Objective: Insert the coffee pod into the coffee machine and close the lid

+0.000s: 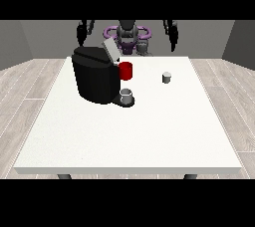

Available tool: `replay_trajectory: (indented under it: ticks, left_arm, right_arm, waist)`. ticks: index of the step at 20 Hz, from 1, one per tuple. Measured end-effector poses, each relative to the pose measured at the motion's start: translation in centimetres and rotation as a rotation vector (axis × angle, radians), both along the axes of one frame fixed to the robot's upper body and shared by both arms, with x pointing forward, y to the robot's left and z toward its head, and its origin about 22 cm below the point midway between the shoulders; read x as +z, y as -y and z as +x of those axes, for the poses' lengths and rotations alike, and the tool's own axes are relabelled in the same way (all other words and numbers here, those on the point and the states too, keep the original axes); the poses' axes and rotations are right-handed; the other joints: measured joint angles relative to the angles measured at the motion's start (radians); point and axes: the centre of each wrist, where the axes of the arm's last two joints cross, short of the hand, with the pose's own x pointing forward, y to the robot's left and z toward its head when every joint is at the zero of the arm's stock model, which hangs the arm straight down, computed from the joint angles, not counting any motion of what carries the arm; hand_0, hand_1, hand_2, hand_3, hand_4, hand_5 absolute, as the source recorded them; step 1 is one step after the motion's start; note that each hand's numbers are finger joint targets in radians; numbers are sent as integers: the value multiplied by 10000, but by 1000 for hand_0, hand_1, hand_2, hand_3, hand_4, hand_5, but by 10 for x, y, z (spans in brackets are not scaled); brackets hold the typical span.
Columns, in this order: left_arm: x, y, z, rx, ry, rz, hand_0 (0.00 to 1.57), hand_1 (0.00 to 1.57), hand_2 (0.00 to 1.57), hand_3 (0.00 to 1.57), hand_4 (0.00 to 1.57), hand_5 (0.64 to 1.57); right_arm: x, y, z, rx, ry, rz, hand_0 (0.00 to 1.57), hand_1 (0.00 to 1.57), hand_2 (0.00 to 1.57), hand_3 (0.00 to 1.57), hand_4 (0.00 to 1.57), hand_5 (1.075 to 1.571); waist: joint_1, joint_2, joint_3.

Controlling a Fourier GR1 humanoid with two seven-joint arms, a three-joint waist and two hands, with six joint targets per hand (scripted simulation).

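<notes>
A black coffee machine (94, 74) stands on the left half of the white table (129, 136), its grey lid (110, 51) tilted up and open. A small grey cup (126, 95) sits on the machine's drip stand. The grey coffee pod (167, 77) stands upright on the table right of the machine. The machine's red pod holder juts from its right side, above the grey cup. The hand at the view's left (82, 31) and the hand at the view's right (172, 33) both hang raised beside the robot's torso, far behind the table, holding nothing, fingers hanging down relaxed.
The robot's torso (127, 36) is behind the table's far edge. Grey walls rise at the back and wooden floor surrounds the table. The table's front half is bare white surface.
</notes>
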Motion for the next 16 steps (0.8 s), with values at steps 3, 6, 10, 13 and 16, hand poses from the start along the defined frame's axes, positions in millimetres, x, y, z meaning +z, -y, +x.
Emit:
replay_trajectory:
  ticks: [3, 6, 10, 13, 16]
  left_arm:
    - [9, -6, 2, -509, 278, 579, 0, 0, 0, 0, 0, 1571]
    - [14, -11, -1, -1388, 650, 1418, 0, 0, 0, 0, 0, 1571]
    - [24, -36, 4, -2159, 1055, 2856, 0, 0, 0, 0, 0, 1571]
    - [33, -52, 17, -2316, 1029, 3787, 0, 0, 0, 0, 0, 1571]
    - [45, -71, 35, -2122, 910, 4496, 0, 0, 0, 0, 0, 1571]
  right_arm:
    - [-6, 6, 1, -110, -153, 181, 0, 0, 0, 0, 0, 1571]
    - [-19, 7, -4, -194, -611, 289, 0, 0, 0, 0, 0, 1571]
    - [-15, 13, 3, -1084, -229, -528, 0, 0, 0, 0, 0, 1571]
    - [-8, 10, 10, -1178, 82, -958, 0, 0, 0, 0, 0, 1571]
    - [0, 0, 17, -1041, 448, -1155, 0, 0, 0, 0, 0, 1571]
  waist:
    - [162, 15, -181]
    - [349, -41, -270]
    - [255, 294, -319]
    - [-34, 654, -336]
    - [-419, 1103, -343]
